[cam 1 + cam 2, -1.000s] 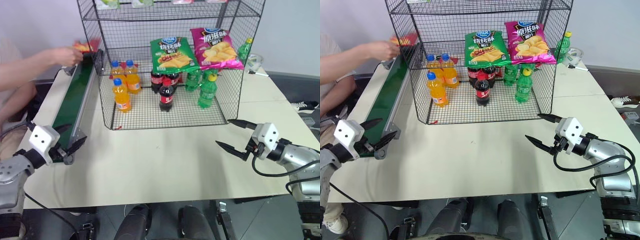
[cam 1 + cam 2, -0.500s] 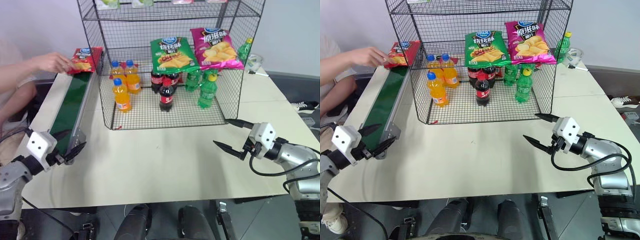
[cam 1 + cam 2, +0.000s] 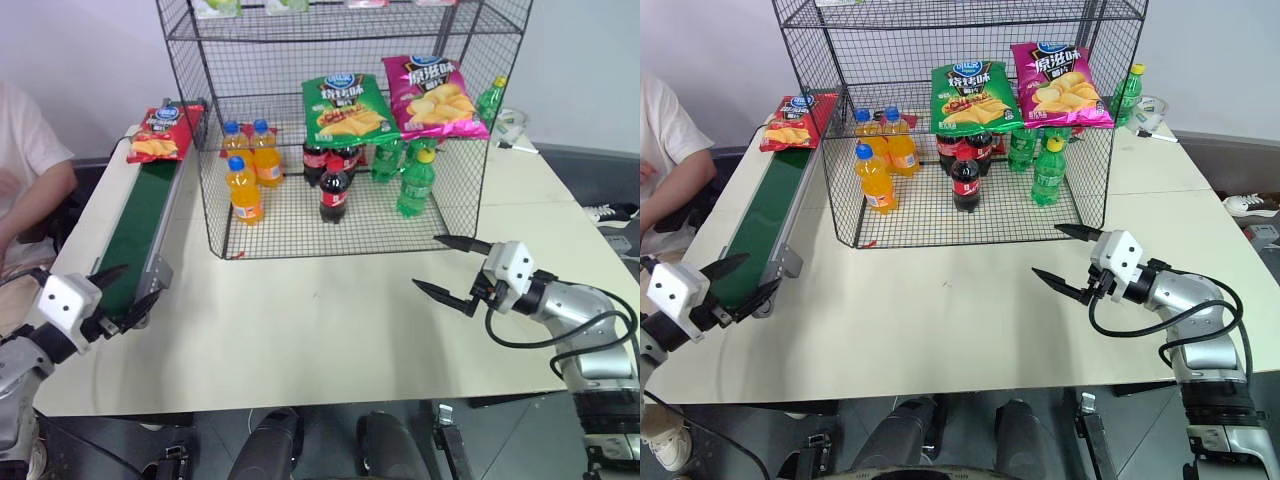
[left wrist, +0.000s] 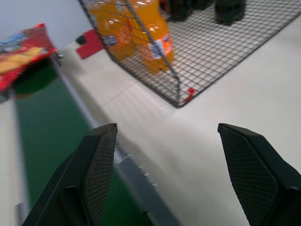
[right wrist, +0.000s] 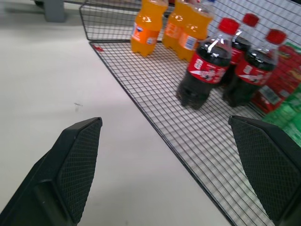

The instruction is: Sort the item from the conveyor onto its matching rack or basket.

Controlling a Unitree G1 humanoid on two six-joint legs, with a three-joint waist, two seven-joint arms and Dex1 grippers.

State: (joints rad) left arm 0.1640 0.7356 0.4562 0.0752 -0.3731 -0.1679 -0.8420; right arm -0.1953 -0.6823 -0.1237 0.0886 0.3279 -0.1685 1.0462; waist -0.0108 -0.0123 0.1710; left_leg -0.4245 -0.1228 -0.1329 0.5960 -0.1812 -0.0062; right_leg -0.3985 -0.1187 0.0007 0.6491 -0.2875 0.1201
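My left claw (image 3: pixel 118 297) hangs low at the near end of the conveyor (image 3: pixel 140 220), fingers spread wide with nothing between them, pointing forward and inward, roughly level; one finger sits over the green belt, the other over the grey frame edge and the desk (image 3: pixel 320 320) beside it. My right claw (image 3: pixel 447 268) hovers above the bare desk just in front of the rack (image 3: pixel 340 120), near its front right corner, also spread wide and empty, aimed forward and to my left; the forearm reaches in from the right with a black cable looped under it. The red chip bag (image 3: pixel 160 131) lies flat at the far end of the conveyor, right beside the rack's left wall, well apart from both claws. Inside the rack's bottom tier I see orange soda bottles (image 3: pixel 243 189), cola bottles (image 3: pixel 333 194) and green bottles (image 3: pixel 415 183); a green chip bag (image 3: pixel 346 105) and a magenta chip bag (image 3: pixel 437 95) lie on the shelf above them. A person's arm (image 3: pixel 40 195) in a white sleeve is at the left edge, off the belt.
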